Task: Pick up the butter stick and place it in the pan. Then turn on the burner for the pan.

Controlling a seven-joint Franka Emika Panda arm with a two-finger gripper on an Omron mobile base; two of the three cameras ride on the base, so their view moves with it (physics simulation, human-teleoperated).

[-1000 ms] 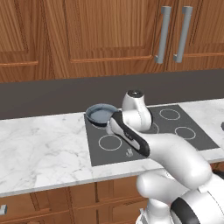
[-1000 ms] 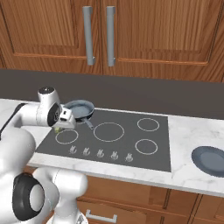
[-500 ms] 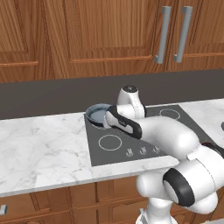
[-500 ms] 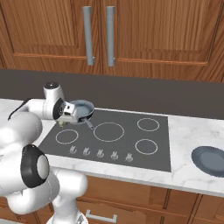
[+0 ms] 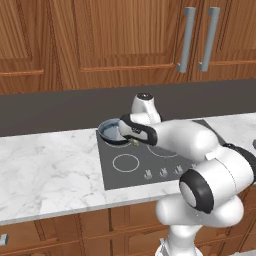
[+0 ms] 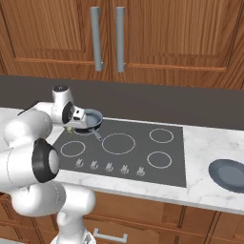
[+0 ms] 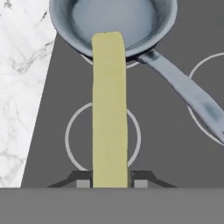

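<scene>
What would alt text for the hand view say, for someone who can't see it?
A long pale yellow butter stick is clamped between the robot's jaws at the bottom of the picture, its far end reaching toward a small grey pan on a dark cooktop. The pan's handle runs off to the right; white marble counter lies on the left.

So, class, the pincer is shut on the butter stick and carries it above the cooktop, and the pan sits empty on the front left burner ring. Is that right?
Not quite. The pan sits on the back left ring, not the front one. The hand view shows the front left ring bare, below the butter stick. The rest holds: the pincer is shut on the stick above the cooktop, and the pan is empty.
</scene>
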